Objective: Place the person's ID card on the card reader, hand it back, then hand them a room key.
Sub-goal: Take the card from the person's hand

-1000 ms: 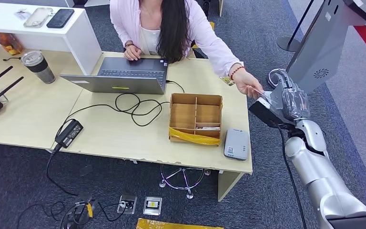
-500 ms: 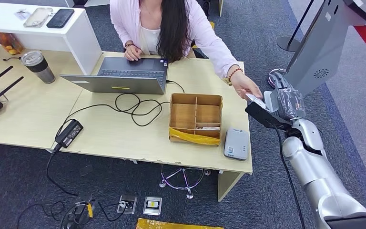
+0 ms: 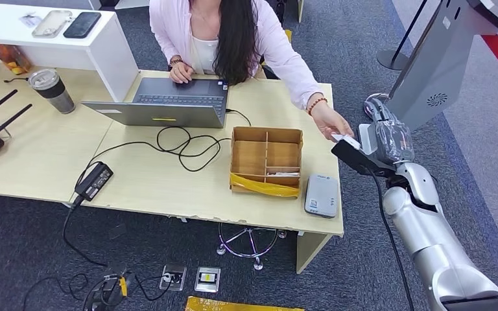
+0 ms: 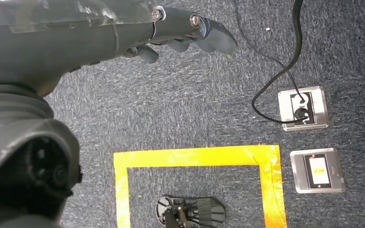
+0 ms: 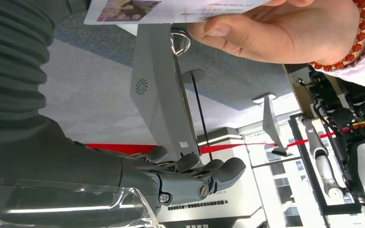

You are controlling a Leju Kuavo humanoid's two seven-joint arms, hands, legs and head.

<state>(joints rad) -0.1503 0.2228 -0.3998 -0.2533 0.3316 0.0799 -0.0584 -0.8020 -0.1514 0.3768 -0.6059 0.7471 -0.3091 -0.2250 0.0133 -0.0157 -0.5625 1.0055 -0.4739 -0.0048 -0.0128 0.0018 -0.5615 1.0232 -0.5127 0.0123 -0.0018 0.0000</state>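
- Showing a small photo and printed lines on its white face, the thin rectangular ID card (image 5: 171,8) sits pinched in the person's hand (image 5: 285,33), which wears a red bead bracelet (image 5: 359,45).
- Card and hand meet just off the desk's far right corner, touching or just beside the robot's right hand (image 3: 375,139); whether it grips the card, I cannot tell.
- The grey flat card reader (image 3: 321,195) lies near the beige wooden desk's (image 3: 168,188) front edge, beside a brown cardboard divided box (image 3: 266,161).
- The left hand (image 4: 171,33) hangs over dark carpet, fingers loosely extended, holding nothing.
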